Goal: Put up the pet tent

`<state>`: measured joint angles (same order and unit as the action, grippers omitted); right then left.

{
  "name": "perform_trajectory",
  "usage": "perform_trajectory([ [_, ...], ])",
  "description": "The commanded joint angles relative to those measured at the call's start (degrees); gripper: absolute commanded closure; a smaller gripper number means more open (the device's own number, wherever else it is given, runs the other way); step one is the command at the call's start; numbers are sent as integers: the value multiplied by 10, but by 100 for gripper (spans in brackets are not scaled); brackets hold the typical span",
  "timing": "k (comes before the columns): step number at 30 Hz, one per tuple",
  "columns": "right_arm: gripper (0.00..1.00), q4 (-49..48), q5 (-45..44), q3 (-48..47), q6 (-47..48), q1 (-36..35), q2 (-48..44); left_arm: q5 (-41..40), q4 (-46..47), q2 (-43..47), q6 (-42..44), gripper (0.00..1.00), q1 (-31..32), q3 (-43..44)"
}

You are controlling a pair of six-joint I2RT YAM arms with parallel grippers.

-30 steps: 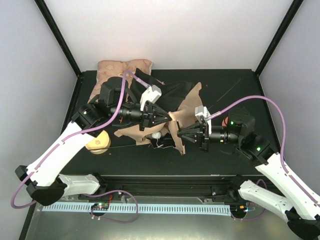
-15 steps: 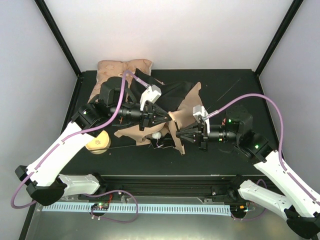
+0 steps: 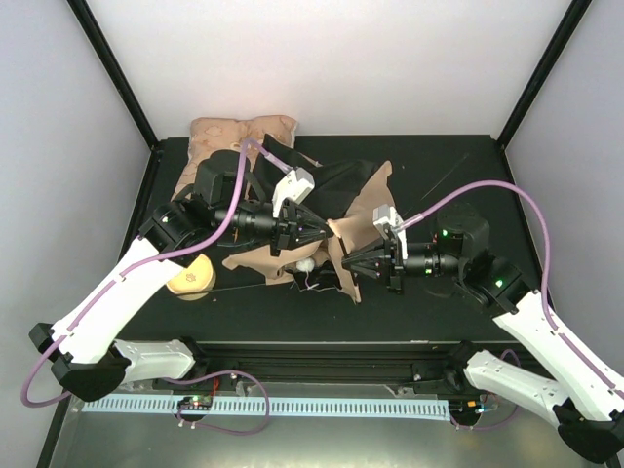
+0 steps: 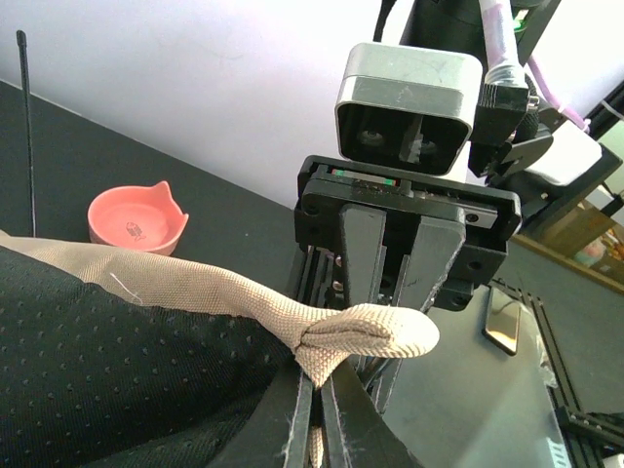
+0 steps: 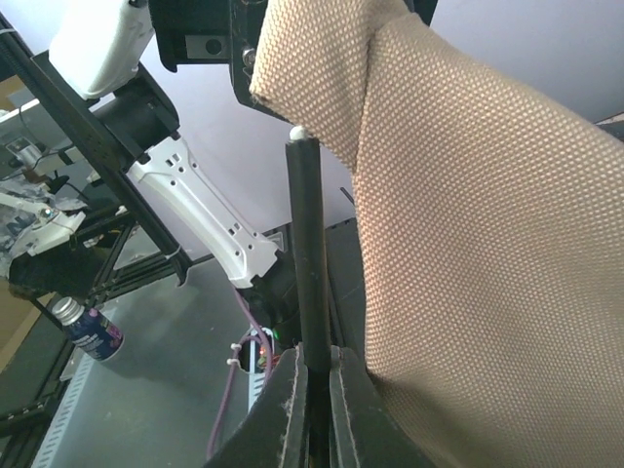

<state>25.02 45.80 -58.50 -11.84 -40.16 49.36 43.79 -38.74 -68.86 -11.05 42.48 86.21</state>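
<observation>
The pet tent (image 3: 367,207) lies crumpled mid-table, tan canvas with black lining (image 3: 331,179) and a white pom-pom (image 3: 307,263). My left gripper (image 3: 327,232) is shut on a folded tan sleeve end (image 4: 370,331) of the tent; its jaws (image 4: 327,395) pinch the fabric below the fold. My right gripper (image 3: 347,260) faces it from the right and is shut on a thin black pole (image 5: 310,283). The pole's pale tip (image 5: 297,134) stands just beside the tan canvas (image 5: 468,244). In the right wrist view the gripper (image 5: 314,375) clamps the pole's lower part.
A beige floral cushion (image 3: 240,132) lies at the back left. A tan cat-shaped bowl (image 3: 190,276) sits front left, and a pink one (image 4: 136,216) shows in the left wrist view. Another thin black pole (image 3: 447,176) lies at the back right.
The right gripper with its pole has shifted a little left, closer to the left gripper and the held fabric. The left gripper has barely moved.
</observation>
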Motion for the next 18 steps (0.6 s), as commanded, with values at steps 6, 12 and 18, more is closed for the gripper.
perform_trajectory([
  [6,99,128,-12,15,-17,0,19,46,44,28,37,98,7,46],
  [12,99,130,-13,12,-17,0,15,34,8,25,67,99,7,52],
  [18,99,130,-12,13,-19,0,13,11,-53,6,107,98,14,74],
])
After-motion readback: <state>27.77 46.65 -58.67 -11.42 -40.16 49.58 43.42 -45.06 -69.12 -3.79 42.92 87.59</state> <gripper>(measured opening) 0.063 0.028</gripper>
